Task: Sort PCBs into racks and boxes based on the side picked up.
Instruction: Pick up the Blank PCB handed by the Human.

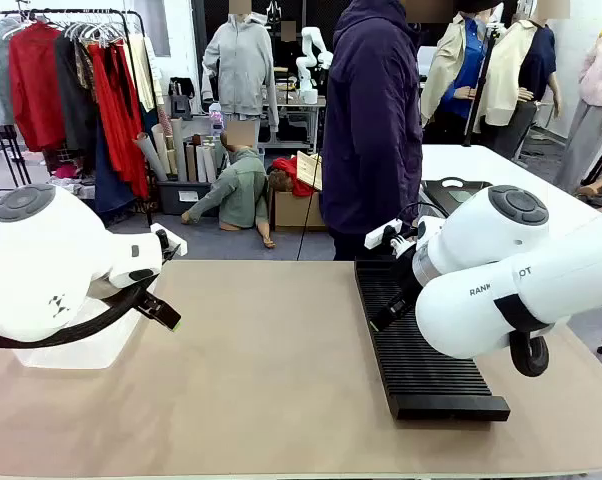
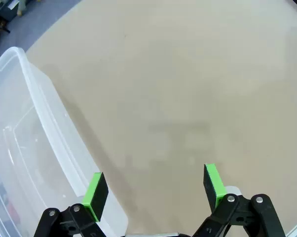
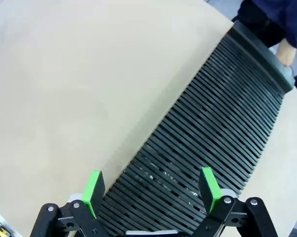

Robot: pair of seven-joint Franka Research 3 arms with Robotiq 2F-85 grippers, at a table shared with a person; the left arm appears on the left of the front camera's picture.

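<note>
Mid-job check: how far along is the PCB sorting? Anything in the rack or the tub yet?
Done: nothing visible; the rack has no board in the slots in view, and the clear tub looks bare where it shows. In hand: nothing; the left gripper hangs open beside the tub, the right gripper open above the rack. Left: apparently the whole sort.

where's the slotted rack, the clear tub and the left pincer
rack [image 1: 421,360]: front view, ribbed slots mid-length
clear tub [image 2: 50,106]: left wrist view, its long rim
left pincer [image 2: 152,185]: left wrist view, midway between its green fingertips
</note>
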